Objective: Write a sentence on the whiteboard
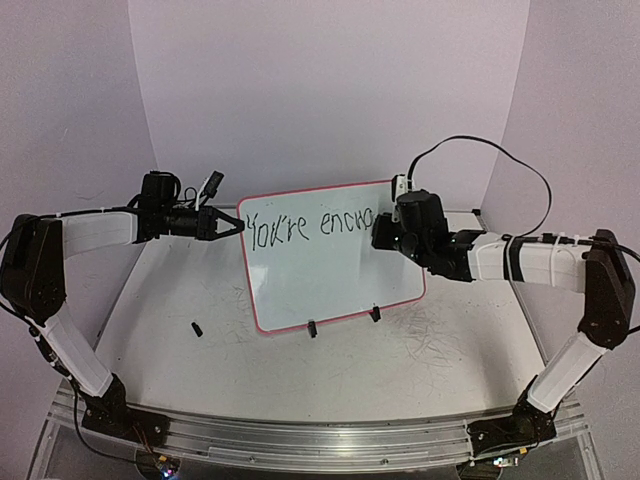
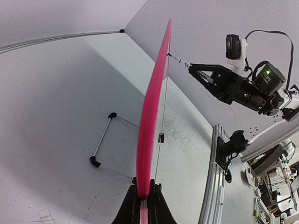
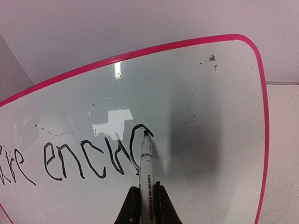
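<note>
Left arm (image 1: 95, 232), right arm (image 1: 520, 258): white shells, black joints. Left claw (image 1: 236, 226) black.

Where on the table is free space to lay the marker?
Free: the broad table patch in front of the whiteboard, except a small black piece at its left. Behind the board is the wire stand. Crowded: the board's upper corners, at the left pincer and right pincer with marker.

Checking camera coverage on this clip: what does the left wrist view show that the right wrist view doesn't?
Left wrist only: the whiteboard edge-on, its rim clamped in the left hand, the wire stand behind it, the whole right hand opposite. Right wrist only: the board's face, with the unfinished sentence and the marker tip on its last letter. Both: the pink rim.
</note>
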